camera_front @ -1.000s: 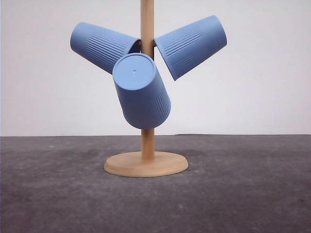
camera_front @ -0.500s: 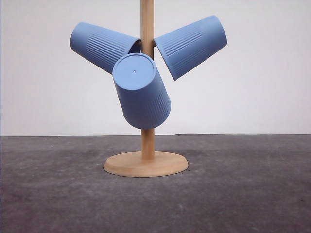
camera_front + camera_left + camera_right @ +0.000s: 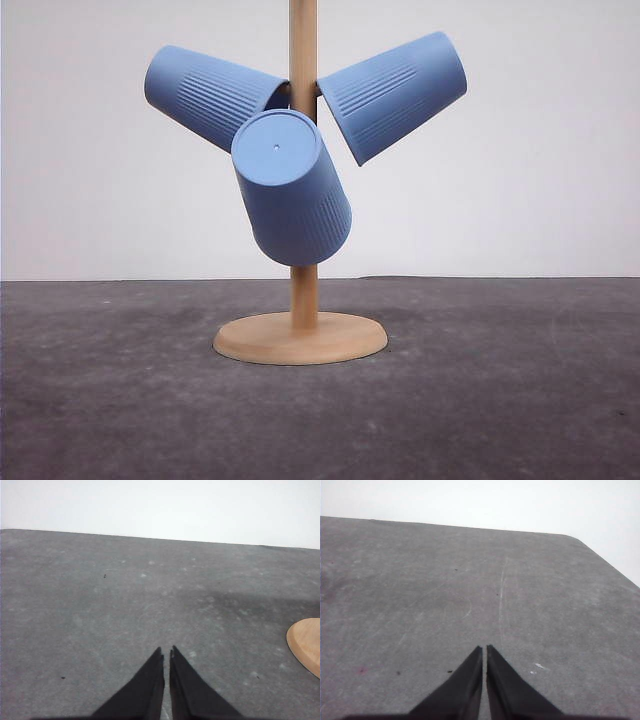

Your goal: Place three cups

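Note:
Three light-blue ribbed cups hang on a wooden stand in the front view. One cup tilts up to the left, a second cup tilts up to the right, and the third cup hangs in front with its flat base toward me. My left gripper is shut over bare grey table, with the stand's round base edge off to its side. Shut as well, my right gripper hovers over bare table and holds nothing.
The stand's pole rises out of the front view's top. A dark grey tabletop spreads around the stand, against a white wall. In the right wrist view the table corner and its edge lie ahead.

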